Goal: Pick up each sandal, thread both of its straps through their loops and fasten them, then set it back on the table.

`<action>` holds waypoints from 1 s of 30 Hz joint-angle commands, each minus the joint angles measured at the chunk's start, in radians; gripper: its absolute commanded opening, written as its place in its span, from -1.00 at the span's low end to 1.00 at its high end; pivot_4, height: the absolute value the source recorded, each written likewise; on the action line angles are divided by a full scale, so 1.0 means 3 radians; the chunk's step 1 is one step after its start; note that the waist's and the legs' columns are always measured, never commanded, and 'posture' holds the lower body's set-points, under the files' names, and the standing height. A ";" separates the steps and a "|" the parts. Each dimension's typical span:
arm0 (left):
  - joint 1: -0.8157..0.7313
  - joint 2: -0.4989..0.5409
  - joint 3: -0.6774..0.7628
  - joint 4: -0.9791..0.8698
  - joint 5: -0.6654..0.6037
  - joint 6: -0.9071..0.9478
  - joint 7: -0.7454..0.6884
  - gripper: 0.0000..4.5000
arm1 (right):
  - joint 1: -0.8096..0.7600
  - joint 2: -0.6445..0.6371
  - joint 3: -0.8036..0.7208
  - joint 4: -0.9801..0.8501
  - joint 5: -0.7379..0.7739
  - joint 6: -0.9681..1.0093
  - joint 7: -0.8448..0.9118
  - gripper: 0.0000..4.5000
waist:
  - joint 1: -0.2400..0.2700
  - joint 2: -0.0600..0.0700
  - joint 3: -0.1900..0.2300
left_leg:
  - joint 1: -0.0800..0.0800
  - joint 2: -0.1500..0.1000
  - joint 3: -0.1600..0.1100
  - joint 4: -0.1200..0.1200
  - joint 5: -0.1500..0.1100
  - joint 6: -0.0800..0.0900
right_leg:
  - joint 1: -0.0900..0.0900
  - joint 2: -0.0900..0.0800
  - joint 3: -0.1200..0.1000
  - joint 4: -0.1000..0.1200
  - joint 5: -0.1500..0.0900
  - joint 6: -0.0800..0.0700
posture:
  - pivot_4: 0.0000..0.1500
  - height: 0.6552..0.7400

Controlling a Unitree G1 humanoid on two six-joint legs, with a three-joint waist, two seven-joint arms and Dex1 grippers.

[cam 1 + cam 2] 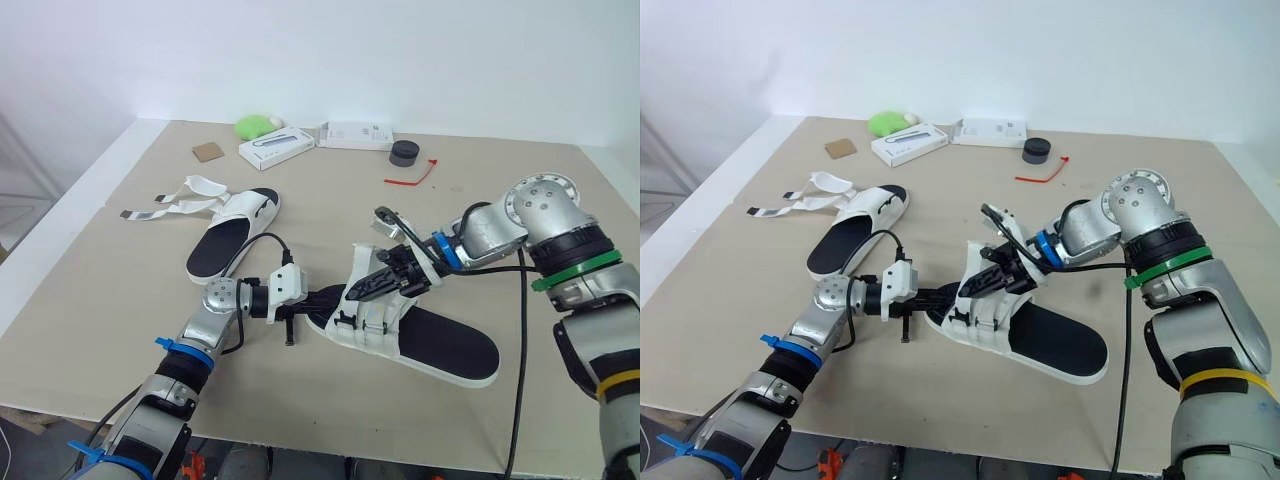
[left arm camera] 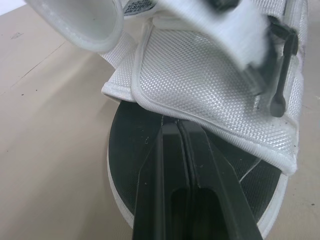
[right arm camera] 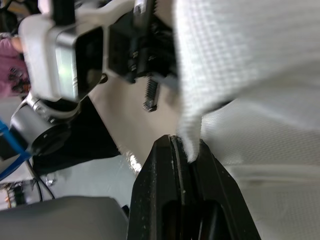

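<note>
Near sandal [image 1: 430, 340]: centre of the surface [image 1: 120, 290], toe end toward 9 o'clock, heel toward 4 o'clock; appears to lie on its sole.
Far sandal [image 1: 235, 235]: at 10 o'clock from the near one, well apart, straps lying loose and unfastened.
Left fingers [image 2: 170, 170]: closed together with nothing between them, tips on the black insole under the edge of the white upper.
Right fingers [image 3: 160, 190]: closed on the edge of a white strap [image 3: 215, 65] above the upper.
Risk 1: the strap is pinched only at its edge, so a pull toward the loop may slip it free.
Risk 2: the left fingers press but do not clamp, so the sandal may slide or turn under the pull.
Risk 3: the loop is narrow, so a skewed strap end may miss it.
Left arm: comes in low from 7 o'clock, wrist near level, pointing toward 3 o'clock.
Right arm: comes in from 3 o'clock, elbow bent, forearm reaching toward 9 o'clock, wrist tipped down.
</note>
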 commanded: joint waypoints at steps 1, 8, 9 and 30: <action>0.0164 0.0017 -0.0207 0.0379 0.0269 0.0219 0.0040 -1.00 | -0.0076 -0.0059 0.0008 -0.0095 0.0234 -0.0001 0.0038 -0.98 | 0.0000 0.0000 0.0000 | 0.0000 0.0000 0.0000 0.0000 0.0000 0.0000 | 0.0000 0.0000 0.0000 0.0000 0.0000 0.0000 | 1.00 1.00; 0.0163 -0.0013 -0.0215 0.0393 0.0270 0.0225 0.0051 -1.00 | -0.0046 -0.0109 0.0086 -0.0156 0.0395 -0.0001 -0.0019 -0.98 | 0.0000 0.0000 0.0000 | 0.0000 -0.0001 0.0001 0.0000 0.0000 0.0000 | 0.0000 -0.0004 0.0000 0.0000 0.0000 0.0000 | 1.00 1.00; 0.0165 -0.0016 -0.0215 0.0394 0.0270 0.0226 0.0055 -1.00 | -0.0026 -0.0113 0.0099 -0.0165 0.0409 -0.0001 -0.0035 -0.98 | 0.0000 0.0000 0.0000 | 0.0000 -0.0002 0.0001 0.0000 0.0000 0.0000 | 0.0000 -0.0005 0.0000 0.0000 0.0000 0.0001 | 1.00 1.00; 0.0214 -0.0035 -0.0209 0.0373 0.0264 0.0245 0.0103 -1.00 | 0.0427 0.0108 -0.0302 -0.0542 -0.0396 -0.0010 -0.0356 -0.98 | 0.0001 -0.0002 -0.0008 | 0.0000 -0.0005 0.0002 0.0000 0.0001 0.0001 | 0.0006 -0.0012 -0.0008 -0.0001 -0.0008 0.0014 | 1.00 1.00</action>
